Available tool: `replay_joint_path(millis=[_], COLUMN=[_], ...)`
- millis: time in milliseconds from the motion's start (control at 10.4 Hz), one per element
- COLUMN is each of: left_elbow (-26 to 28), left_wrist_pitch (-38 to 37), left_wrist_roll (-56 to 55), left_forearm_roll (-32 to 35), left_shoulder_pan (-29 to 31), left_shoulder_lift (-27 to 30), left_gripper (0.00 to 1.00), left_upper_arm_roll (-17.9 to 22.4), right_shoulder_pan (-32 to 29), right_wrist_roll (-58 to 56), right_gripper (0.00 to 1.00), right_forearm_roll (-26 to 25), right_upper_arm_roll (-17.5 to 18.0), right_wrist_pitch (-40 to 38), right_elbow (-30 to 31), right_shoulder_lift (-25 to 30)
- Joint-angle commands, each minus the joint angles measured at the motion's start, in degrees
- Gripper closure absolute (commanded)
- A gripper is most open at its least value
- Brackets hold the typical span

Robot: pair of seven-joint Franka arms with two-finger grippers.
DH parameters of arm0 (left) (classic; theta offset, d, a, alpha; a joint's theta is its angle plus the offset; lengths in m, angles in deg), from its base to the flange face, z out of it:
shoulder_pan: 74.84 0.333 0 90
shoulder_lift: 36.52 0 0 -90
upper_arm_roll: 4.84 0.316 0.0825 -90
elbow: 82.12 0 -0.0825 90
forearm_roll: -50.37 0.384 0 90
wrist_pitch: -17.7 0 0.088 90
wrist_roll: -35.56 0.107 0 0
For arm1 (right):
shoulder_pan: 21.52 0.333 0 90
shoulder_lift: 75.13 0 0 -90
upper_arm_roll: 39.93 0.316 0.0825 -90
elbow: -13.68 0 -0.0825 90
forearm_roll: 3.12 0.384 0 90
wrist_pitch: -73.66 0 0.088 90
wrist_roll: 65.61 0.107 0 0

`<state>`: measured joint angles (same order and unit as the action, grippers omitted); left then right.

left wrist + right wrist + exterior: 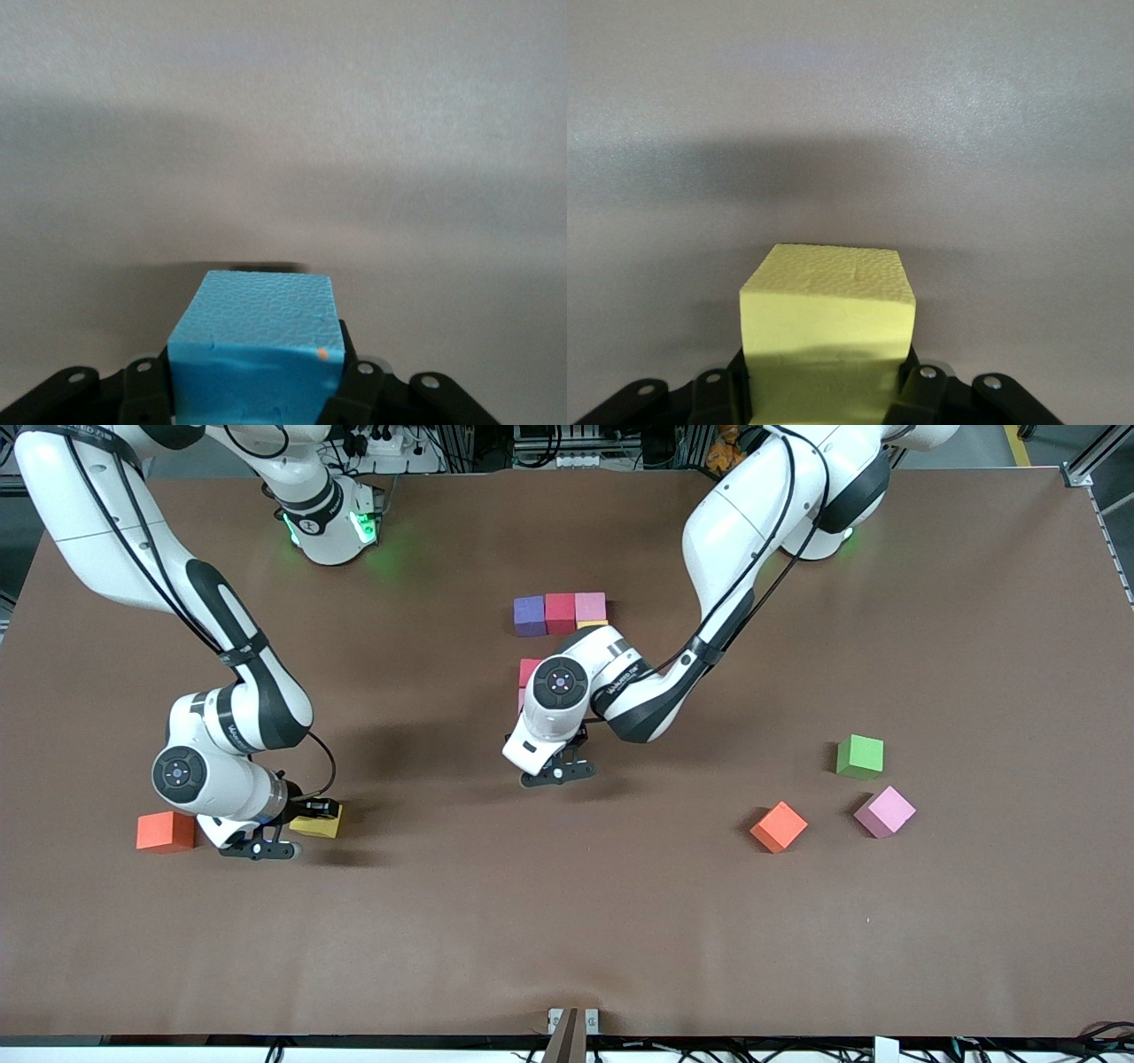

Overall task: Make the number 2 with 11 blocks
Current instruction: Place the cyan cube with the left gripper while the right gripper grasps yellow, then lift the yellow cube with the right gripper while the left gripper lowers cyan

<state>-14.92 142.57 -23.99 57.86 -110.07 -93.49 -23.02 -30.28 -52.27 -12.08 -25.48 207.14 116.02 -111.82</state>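
A row of purple, red and pink blocks lies mid-table, with a yellow sliver and a red block showing from under the left arm. My left gripper hangs just nearer the camera than these, shut on a light blue block that the hand hides in the front view. Toward the right arm's end, my right gripper is low at the table, shut on a yellow block.
A red-orange block lies beside the right hand. Toward the left arm's end lie an orange block, a pink block and a green cube. Bare brown table stretches along the camera's edge.
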Motion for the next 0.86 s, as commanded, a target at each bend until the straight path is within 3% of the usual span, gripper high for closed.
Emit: replay_joint_path(millis=[0, 767], left_elbow=[-0.5, 0.0], left_wrist_pitch=[0.4, 0.4], left_wrist_roll=[0.8, 1.1], left_forearm_roll=[-1.5, -0.9], left_shoulder_pan=[-0.9, -1.3], left_shoulder_lift=[-0.3, -0.4], left_gripper=[0.37, 0.34], left_upper_arm_roll=[0.8, 0.8], right_shoulder_pan=[-0.3, 2.3], right_wrist_roll=[5.5, 11.3], right_gripper=[1.00, 1.00], right_forearm_roll=[-0.4, -0.4], right_upper_arm_roll=[1.4, 1.8], right_wrist_pitch=[-1.5, -1.6], right_elbow=[-0.2, -0.3], right_shoulder_lift=[0.4, 1.5])
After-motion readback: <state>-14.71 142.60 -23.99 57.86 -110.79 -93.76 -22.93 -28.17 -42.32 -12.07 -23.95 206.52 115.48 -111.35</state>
